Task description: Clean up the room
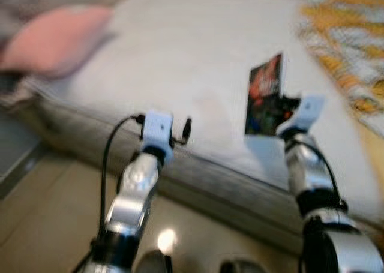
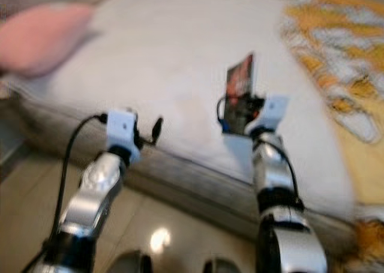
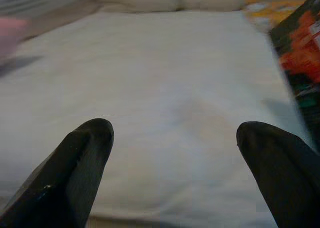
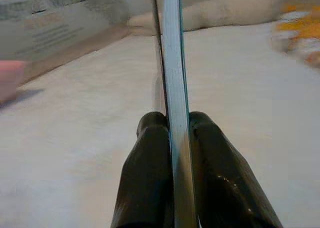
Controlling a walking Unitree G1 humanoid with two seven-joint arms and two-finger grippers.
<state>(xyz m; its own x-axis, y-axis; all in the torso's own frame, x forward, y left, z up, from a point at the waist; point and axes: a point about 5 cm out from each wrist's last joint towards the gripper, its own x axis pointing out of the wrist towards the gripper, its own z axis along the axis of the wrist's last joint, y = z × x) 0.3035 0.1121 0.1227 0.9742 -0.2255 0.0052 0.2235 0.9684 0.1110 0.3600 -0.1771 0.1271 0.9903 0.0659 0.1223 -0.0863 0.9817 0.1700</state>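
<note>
i have the right tool point(image 4: 172, 153) clamped on a thin book point(image 1: 264, 93), both black fingers point(image 4: 150, 163) pressed flat against its sides, the book standing upright on edge above the bed point(image 1: 198, 63), just past the mattress's near edge. its cover is dark with red and orange print. my left tool point(image 3: 175, 158) is spread wide with nothing between its fingers, hovering at the near edge of the bed, beside the book. a pink pillow point(image 1: 54, 39) lies at the bed's far left, a yellow patterned blanket point(image 1: 348, 51) along the bed's right side. the head views are blurred.
</note>
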